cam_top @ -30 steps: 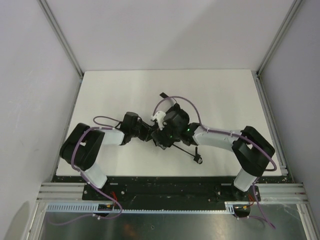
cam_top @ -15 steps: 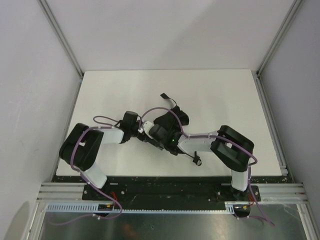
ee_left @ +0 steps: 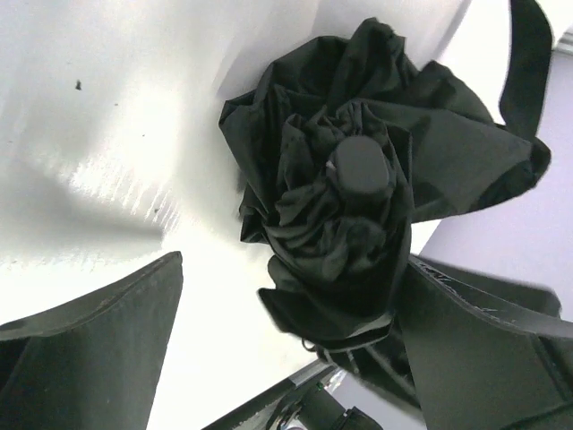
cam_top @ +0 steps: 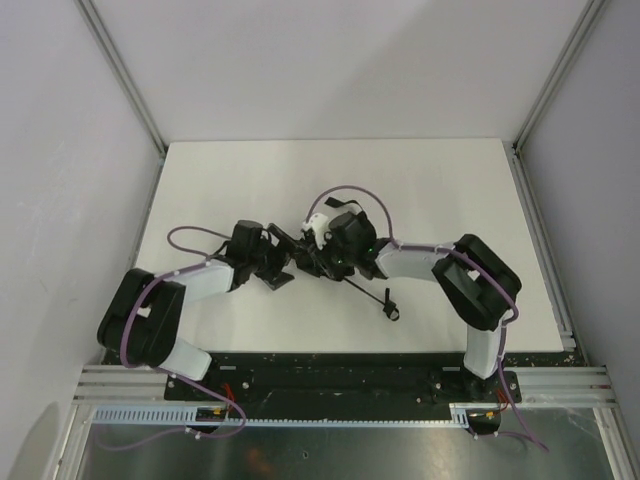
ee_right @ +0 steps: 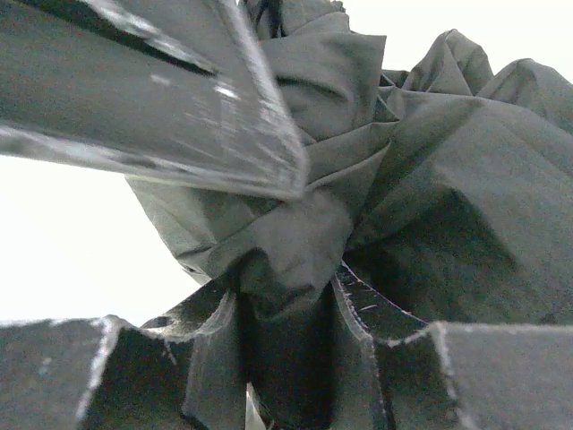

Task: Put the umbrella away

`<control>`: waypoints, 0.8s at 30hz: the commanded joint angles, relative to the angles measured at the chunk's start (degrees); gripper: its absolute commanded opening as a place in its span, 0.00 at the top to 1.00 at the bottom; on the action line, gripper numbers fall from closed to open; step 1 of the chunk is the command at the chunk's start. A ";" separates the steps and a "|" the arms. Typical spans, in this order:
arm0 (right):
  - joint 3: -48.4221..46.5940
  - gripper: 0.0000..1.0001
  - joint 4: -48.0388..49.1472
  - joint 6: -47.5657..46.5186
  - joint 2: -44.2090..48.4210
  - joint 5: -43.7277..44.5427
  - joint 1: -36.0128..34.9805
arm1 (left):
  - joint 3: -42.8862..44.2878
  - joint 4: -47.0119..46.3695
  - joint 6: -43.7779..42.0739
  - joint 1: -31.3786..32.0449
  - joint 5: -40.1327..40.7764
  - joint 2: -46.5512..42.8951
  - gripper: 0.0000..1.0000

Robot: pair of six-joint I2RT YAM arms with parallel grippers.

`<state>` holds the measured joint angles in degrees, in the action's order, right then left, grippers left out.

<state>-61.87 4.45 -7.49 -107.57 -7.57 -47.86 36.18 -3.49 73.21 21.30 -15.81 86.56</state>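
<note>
The black umbrella lies folded and bunched on the white table, its round cap facing the left wrist camera. In the top view its thin shaft runs out to the small handle. My left gripper stands open around the canopy's end, with a wide gap of table showing beside the left finger. My right gripper is shut on a fold of the umbrella fabric, pinched between its fingers. Both grippers meet at the table's middle.
A grey slab, apparently my left gripper's finger, crosses the upper left of the right wrist view, close to the fabric. Purple cables loop over both arms. Metal frame rails and grey walls border the table.
My left gripper has opened and let go of the umbrella, and its arm swung left. My right gripper has closed onto the canopy fabric, its arm shifting over the umbrella.
</note>
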 commanded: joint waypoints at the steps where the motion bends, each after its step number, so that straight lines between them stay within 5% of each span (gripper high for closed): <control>1: 3.69 1.00 -5.70 6.68 -5.83 -24.19 4.88 | -4.23 -4.60 -3.12 -1.66 0.88 -5.36 0.01; 7: 3.73 1.00 -2.22 10.82 -7.92 -34.22 8.15 | -5.05 -10.98 -1.57 -1.03 -3.99 -1.87 0.01; 15: 3.68 1.00 0.22 13.73 -8.31 -37.02 8.87 | -3.84 -12.49 0.86 2.91 -1.73 4.59 0.03; 18: 3.73 1.00 0.04 13.36 -7.66 -37.16 8.54 | -5.61 -12.46 2.43 3.11 1.13 6.41 0.17; 24: 2.81 0.99 -3.01 12.04 -6.01 -34.43 7.35 | -6.12 -12.59 1.65 3.13 4.00 7.86 0.62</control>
<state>-60.75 11.60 4.01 -112.09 -41.78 -38.57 31.59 -18.81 76.97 23.73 -17.28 92.07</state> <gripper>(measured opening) 0.339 0.510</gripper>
